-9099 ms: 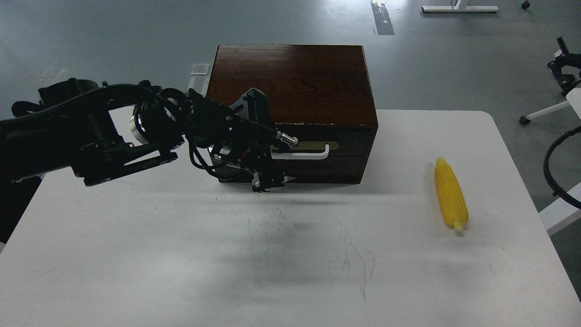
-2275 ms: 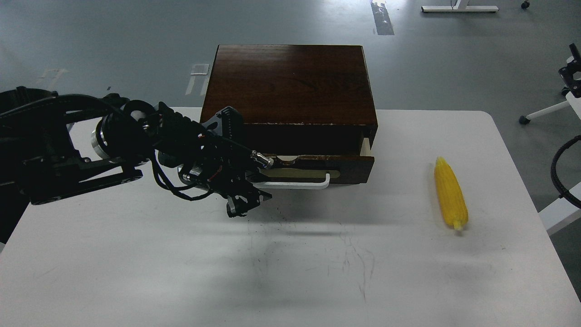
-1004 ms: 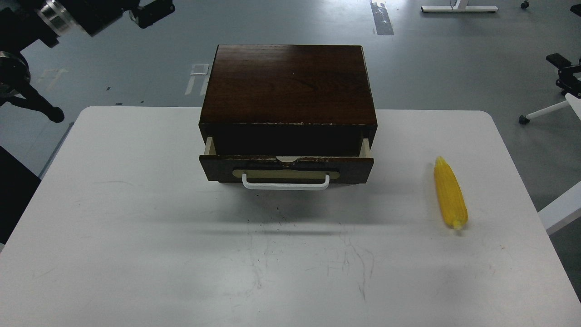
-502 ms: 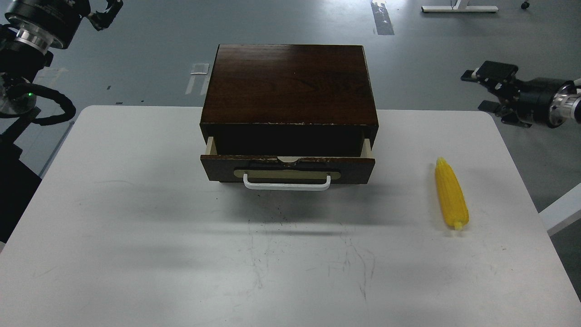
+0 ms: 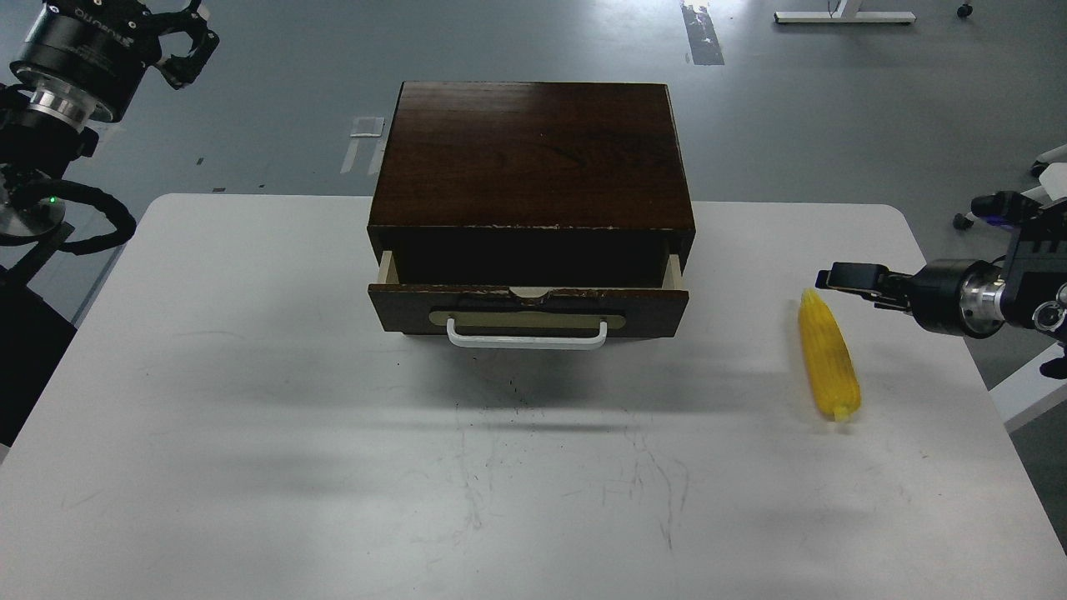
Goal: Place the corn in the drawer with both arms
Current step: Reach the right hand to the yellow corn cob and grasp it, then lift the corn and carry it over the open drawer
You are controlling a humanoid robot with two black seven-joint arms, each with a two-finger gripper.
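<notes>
The corn [image 5: 828,358] lies on the white table [image 5: 250,417] near its right edge, pointed end away from me. The drawer [image 5: 529,307] of the dark brown box [image 5: 533,150] is pulled partly out, with its white handle [image 5: 527,336] toward me and a dark inside. My right gripper [image 5: 838,275] comes in from the right and hovers just above the corn's far tip; it is seen side-on, so its fingers cannot be told apart. My left gripper [image 5: 187,42] is raised at the top left, off the table, open and empty.
The box stands at the back middle of the table. Scuff marks cover the table's front middle. A white desk corner [image 5: 1029,392] sits just beyond the right table edge. Grey floor lies beyond the back edge.
The left arm pulled the drawer open, let go of the handle and rose to the top left. The right arm has come in and dropped to the corn's far tip.
</notes>
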